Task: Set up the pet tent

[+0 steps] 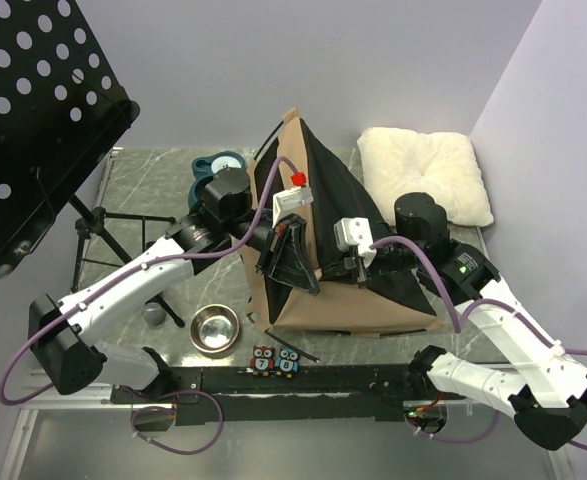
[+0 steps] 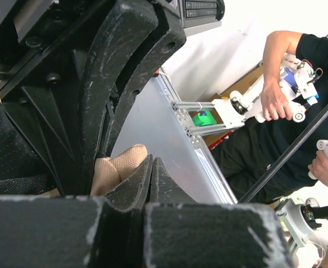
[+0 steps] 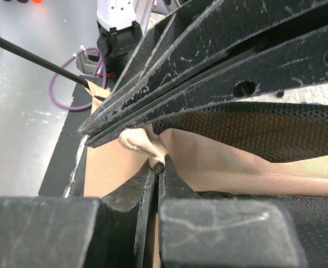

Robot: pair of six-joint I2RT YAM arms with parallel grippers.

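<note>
Your pet tent [image 1: 343,300] stands in the middle of the bench [image 1: 143,170], already up in a pointy shape. It looks mostly done, but the cloth sags, so I think you need to pull it tight. Your left jaws are shut beside a fold of its tan cloth. Your right jaws pinch tan cloth. I can't read any words on it.

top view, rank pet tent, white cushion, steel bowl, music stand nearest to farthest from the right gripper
1. pet tent, centre, pinched in the right gripper
2. white cushion, back right
3. steel bowl, front left of the tent
4. music stand, far left
</note>
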